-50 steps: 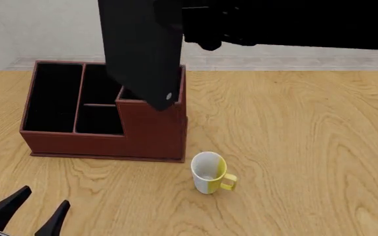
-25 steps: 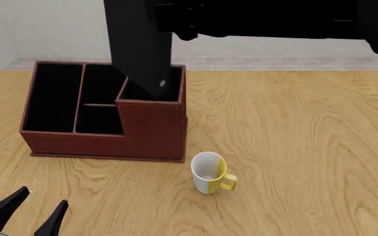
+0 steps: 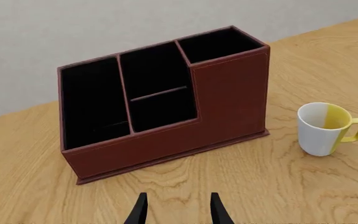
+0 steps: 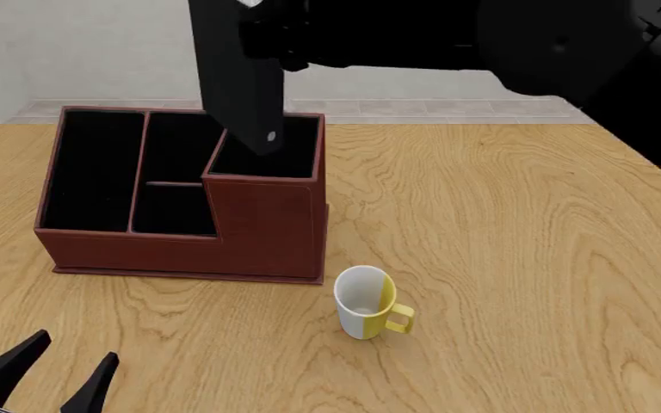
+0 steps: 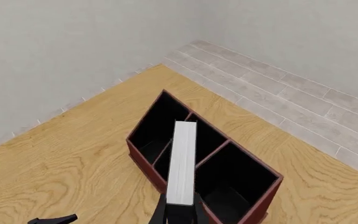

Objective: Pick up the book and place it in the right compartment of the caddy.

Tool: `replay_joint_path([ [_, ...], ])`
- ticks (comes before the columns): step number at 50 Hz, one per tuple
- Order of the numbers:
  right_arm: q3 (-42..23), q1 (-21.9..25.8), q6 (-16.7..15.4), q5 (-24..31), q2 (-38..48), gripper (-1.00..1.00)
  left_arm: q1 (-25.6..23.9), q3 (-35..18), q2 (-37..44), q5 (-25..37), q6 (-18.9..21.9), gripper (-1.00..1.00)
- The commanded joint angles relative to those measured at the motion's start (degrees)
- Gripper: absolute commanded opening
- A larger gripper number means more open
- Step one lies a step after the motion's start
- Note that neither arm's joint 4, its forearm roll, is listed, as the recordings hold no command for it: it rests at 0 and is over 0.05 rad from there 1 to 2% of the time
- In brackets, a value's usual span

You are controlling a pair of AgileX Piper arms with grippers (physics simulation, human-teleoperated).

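Black book (image 4: 238,73) near-upright, long axis vertical, lower corner over right compartment (image 4: 268,155).

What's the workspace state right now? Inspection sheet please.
Surface: light wooden table, one level top.
Job's things: thin black-covered book held upright above the reddish-brown divided caddy, lower corner over its right compartment; not released.
Clutter: white-and-yellow mug upright in front of the caddy, apart from it.
Grippers: right pincer shut on the book; left pincer open, holding nothing, low by the near edge.
Cables: nothing seen.
Surroundings: grey wall, tiled floor strip.
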Motion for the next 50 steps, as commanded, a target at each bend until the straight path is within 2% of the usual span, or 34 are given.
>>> replay_joint_path([
  [1, -2.8, -2.4, 1.2, -1.5, 3.3, -1.0, 0.7, 0.0, 0.0, 0.9, 0.1, 1.0],
  [15, -6.0, -5.5, 1.2, -1.6, 6.6, -1.0, 1.3, 0.0, 0.0, 1.6, 0.5, 1.0],
  [30, -5.0, -6.9, 1.6, -3.9, 8.4, -1.0, 1.8, 0.0, 0.0, 2.3, 0.8, 1.0],
  [50, -10.4, -9.4, 1.3, -3.9, 15.4, -1.0, 3.0, 0.0, 1.4, 1.7, 0.6, 1.0],
])
